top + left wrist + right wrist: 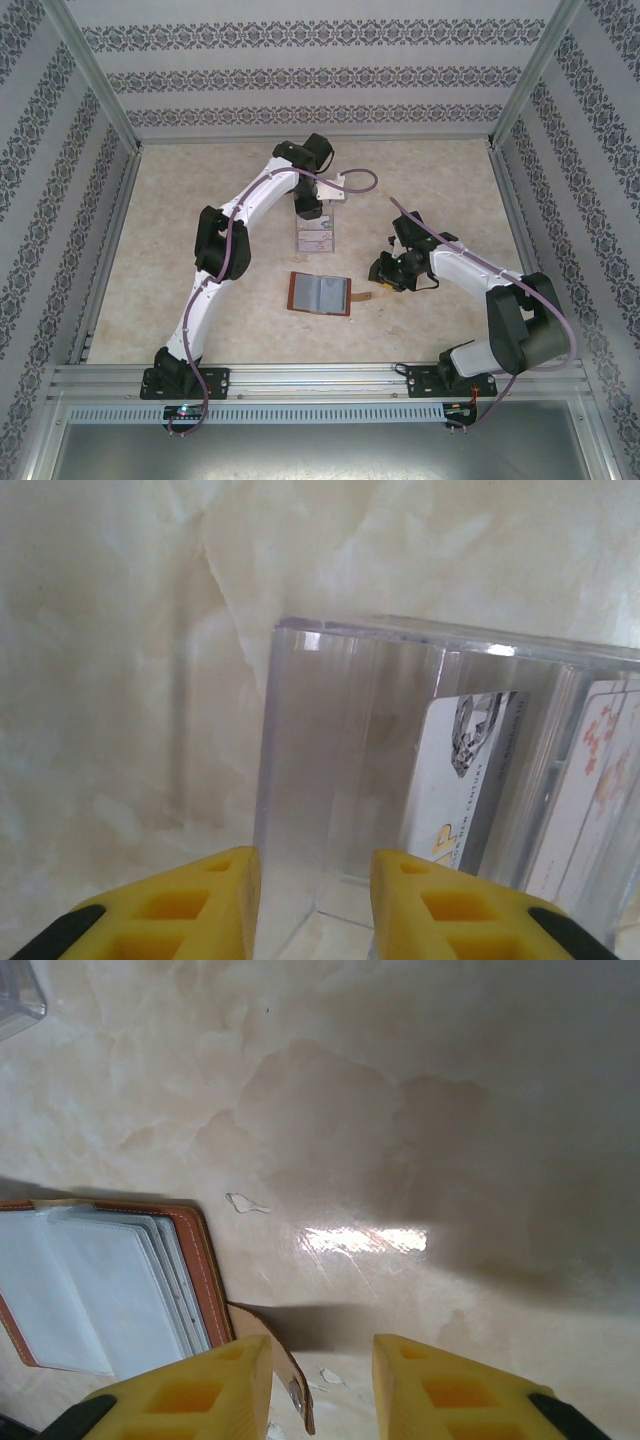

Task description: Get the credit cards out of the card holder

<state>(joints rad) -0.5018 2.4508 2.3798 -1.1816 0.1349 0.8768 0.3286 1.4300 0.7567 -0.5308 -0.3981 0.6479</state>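
Surface: table (200,180) top is pale beige, marble-patterned and glossy; a bright glare patch (365,1240) sits mid-frame in the right wrist view; small clear flecks (245,1203) lie on the table near the holder.

Enclosure: walls (300,70) on three sides, white with bands of dark floral pattern; aluminium frame (320,378) along the near edge and up the corners.

Card holder (320,293): lies open and flat just below the centre of the top view; reddish-brown rim, grey-blue pockets facing up; strap tab (285,1360) sticks out from its right side onto the table; the holder sits lower left in the right wrist view.

Credit cards (455,780): inside the clear tray (318,238), which stands just above the holder in the top view, apart from it; the left wrist view shows a white card with a diamond print and gold letters, and another with a reddish floral print at the right edge of frame.

Left gripper (315,915): at the tray's far end; yellow fingers stand apart, the tray corner showing beyond the gap; no grip visible.

Right gripper (320,1395): right of the holder, near the strap tab; fingers apart, the tab's end and table showing between them; holds nothing.
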